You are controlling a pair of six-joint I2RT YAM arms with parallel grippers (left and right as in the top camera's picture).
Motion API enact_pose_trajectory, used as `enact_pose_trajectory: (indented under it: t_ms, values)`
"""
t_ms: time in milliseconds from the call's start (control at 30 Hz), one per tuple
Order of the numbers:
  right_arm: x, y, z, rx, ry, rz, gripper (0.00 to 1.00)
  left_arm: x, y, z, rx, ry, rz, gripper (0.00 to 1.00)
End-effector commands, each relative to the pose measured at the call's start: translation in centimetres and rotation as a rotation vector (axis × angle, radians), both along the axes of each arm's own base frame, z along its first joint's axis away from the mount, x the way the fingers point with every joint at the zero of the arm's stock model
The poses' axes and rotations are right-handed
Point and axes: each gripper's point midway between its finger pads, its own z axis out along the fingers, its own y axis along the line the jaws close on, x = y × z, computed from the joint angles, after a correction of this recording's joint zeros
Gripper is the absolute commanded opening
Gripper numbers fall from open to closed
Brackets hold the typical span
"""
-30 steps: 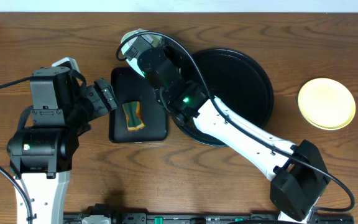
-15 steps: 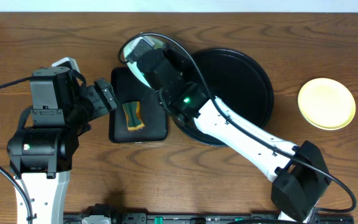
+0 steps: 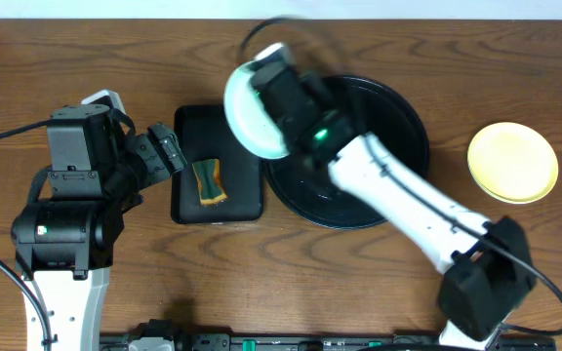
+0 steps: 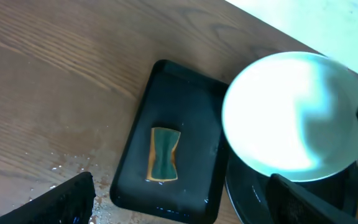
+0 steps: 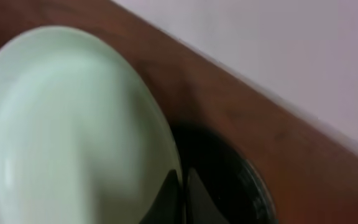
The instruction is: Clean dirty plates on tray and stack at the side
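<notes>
**Plate held up over the tray, stacking step at hand**
The right gripper (image 5: 180,186) pinches the rim of a pale blue plate (image 3: 255,107), tilted at upper centre over the round black tray (image 3: 408,127). The left gripper (image 3: 169,151) hangs wide open, and I'd judge it stays still next. The plate's face looks glossy white, with no smear visible.

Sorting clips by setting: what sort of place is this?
Probably a robot test bench staged for dishwashing, not a real kitchen: a wooden table, a sponge in a small rectangular tray, and a pale plate held aloft near a round black tray.
</notes>
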Motion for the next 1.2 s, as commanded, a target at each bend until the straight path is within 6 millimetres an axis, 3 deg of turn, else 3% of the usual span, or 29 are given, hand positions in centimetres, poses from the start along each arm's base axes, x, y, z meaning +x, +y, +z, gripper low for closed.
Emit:
enact_pose_trajectory:
  t_ms: [0, 167, 333, 400, 533, 633, 700, 833, 967, 1000, 1033, 1067, 1100, 1167]
  values:
    - [1.6, -5.7, 2.5, 0.475, 0.142, -0.198, 0.01, 0.1, 0.0, 0.6, 0.000, -0.013, -0.004, 0.88]
    - [2.5, -14.9, 1.6, 0.756, 0.359, -0.304, 0.01, 0.1, 0.0, 0.6, 0.000, -0.013, -0.004, 0.88]
    - [1.1, -27.3, -0.2, 0.864, 0.442, -0.537, 0.01, 0.1, 0.0, 0.6, 0.000, -0.013, -0.004, 0.89]
    - [-0.5, -32.3, -1.0, 0.865, 0.453, -0.644, 0.01, 0.1, 0.0, 0.6, 0.000, -0.013, -0.003, 0.88]
    - [-4.7, -40.3, -3.1, 0.865, 0.482, -0.866, 0.01, 0.1, 0.0, 0.6, 0.000, -0.013, -0.004, 0.88]
    - [-7.9, -44.0, -5.1, 0.884, 0.518, -0.986, 0.01, 0.1, 0.0, 0.6, 0.000, -0.013, -0.004, 0.88]
    - [-10.7, -47.1, -7.7, 0.845, 0.526, -1.122, 0.01, 0.1, 0.0, 0.6, 0.000, -0.013, -0.004, 0.88]
    - [-13.7, -49.9, -11.7, 0.828, 0.517, -1.262, 0.01, 0.1, 0.0, 0.6, 0.000, -0.013, -0.004, 0.88]
    - [-12.7, -49.9, -12.8, 0.904, 0.470, -1.183, 0.01, 0.1, 0.0, 0.6, 0.000, -0.013, -0.004, 0.88]
    - [-12.2, -49.7, -12.7, 0.917, 0.457, -1.162, 0.07, 0.1, 0.0, 0.6, 0.000, -0.013, -0.004, 0.88]
    - [-11.9, -49.6, -12.6, 0.925, 0.452, -1.151, 0.25, 0.1, 0.0, 0.6, 0.000, -0.013, -0.004, 0.88]
    - [-11.3, -49.2, -12.2, 0.949, 0.440, -1.119, 0.52, 0.1, 0.0, 0.6, 0.000, -0.013, -0.004, 0.89]
    - [-10.9, -48.8, -11.8, 0.975, 0.434, -1.089, 0.69, 0.1, 0.0, 0.6, 0.000, -0.013, -0.004, 0.88]
    - [-9.8, -47.5, -10.4, 1.036, 0.420, -1.006, 0.87, 0.1, 0.0, 0.6, 0.000, -0.013, -0.004, 0.88]
